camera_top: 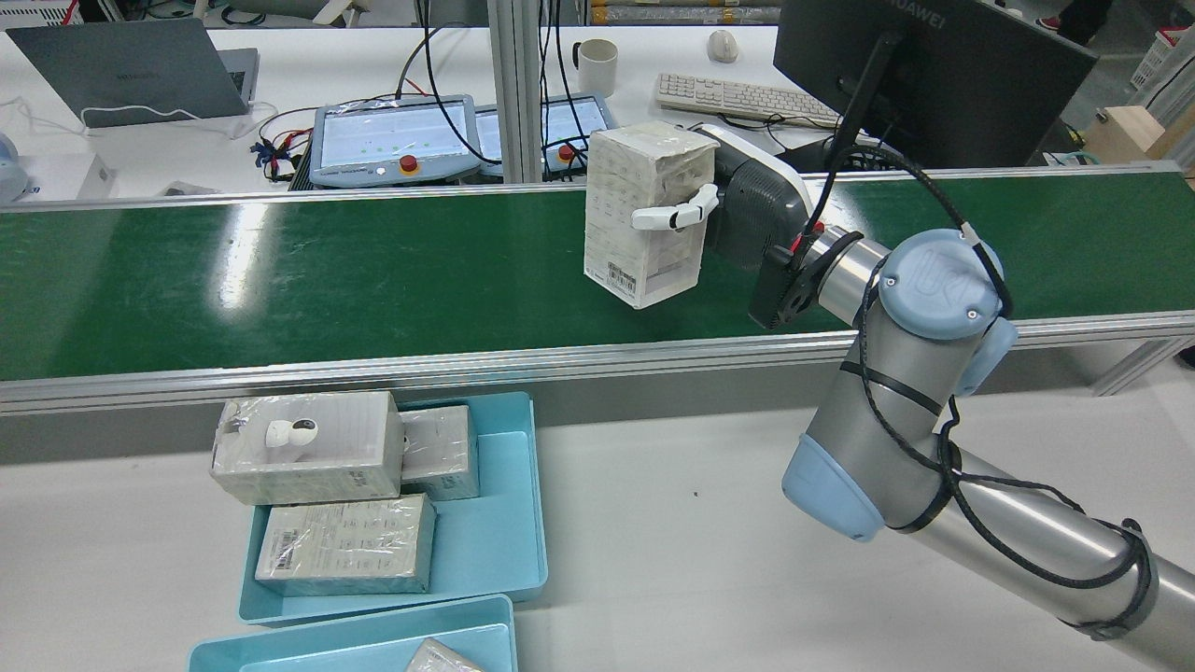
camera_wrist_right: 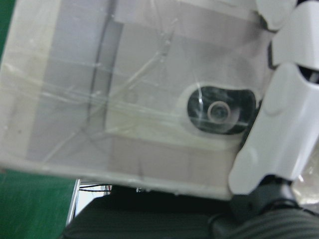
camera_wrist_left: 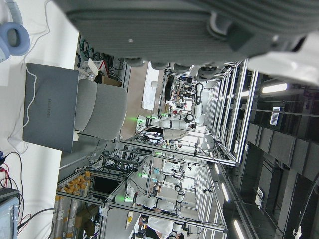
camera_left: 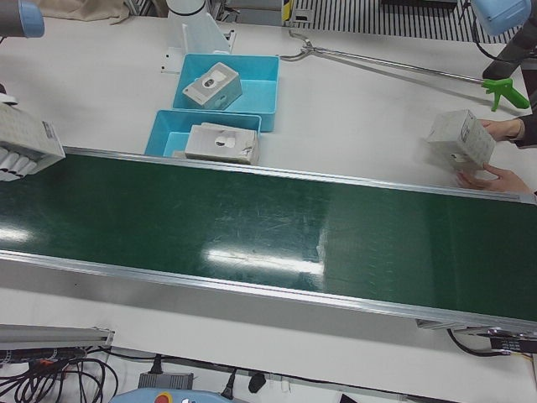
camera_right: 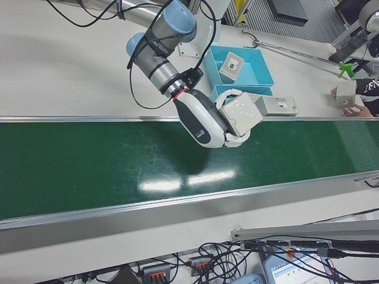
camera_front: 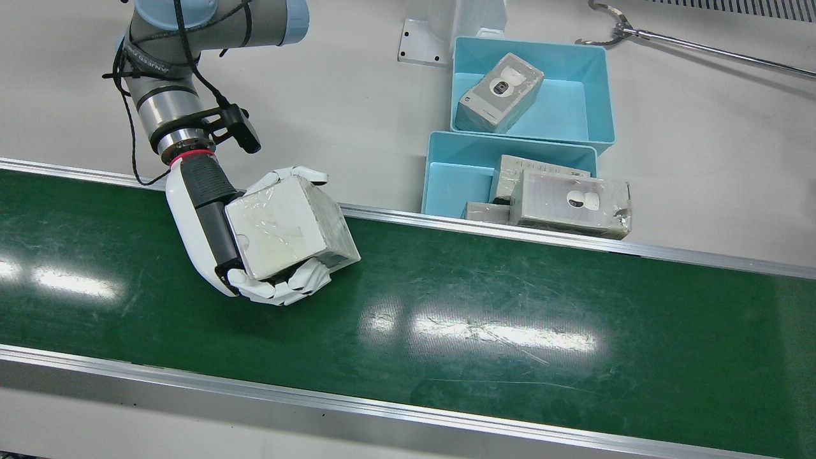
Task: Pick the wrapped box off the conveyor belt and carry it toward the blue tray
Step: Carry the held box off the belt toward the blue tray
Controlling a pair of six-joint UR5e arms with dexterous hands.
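Note:
My right hand (camera_front: 210, 223) is shut on the wrapped box (camera_front: 287, 226), a pale carton under clear film. The fingers (camera_top: 672, 215) curl round its sides. The box (camera_top: 644, 210) is tilted and seems to hang just above the green conveyor belt (camera_front: 510, 306), near the belt's edge on the robot's side. In the right-front view the hand (camera_right: 204, 121) and box (camera_right: 243, 115) cast a shadow on the belt. The right hand view is filled by the box (camera_wrist_right: 124, 99), with white fingers (camera_wrist_right: 284, 124) pressed on it. The green belt lies to the view's left. The left hand view shows the grey underside of the hand (camera_wrist_left: 174, 25) and the lab beyond.
Two blue trays (camera_top: 504, 523) (camera_front: 593, 83) sit on the white table beside the belt and hold wrapped boxes; one box (camera_front: 574, 204) overhangs the near tray's rim. A metal hook pole (camera_front: 701, 48) lies behind them. A person's hands hold another box (camera_left: 460, 138) at the belt's far end.

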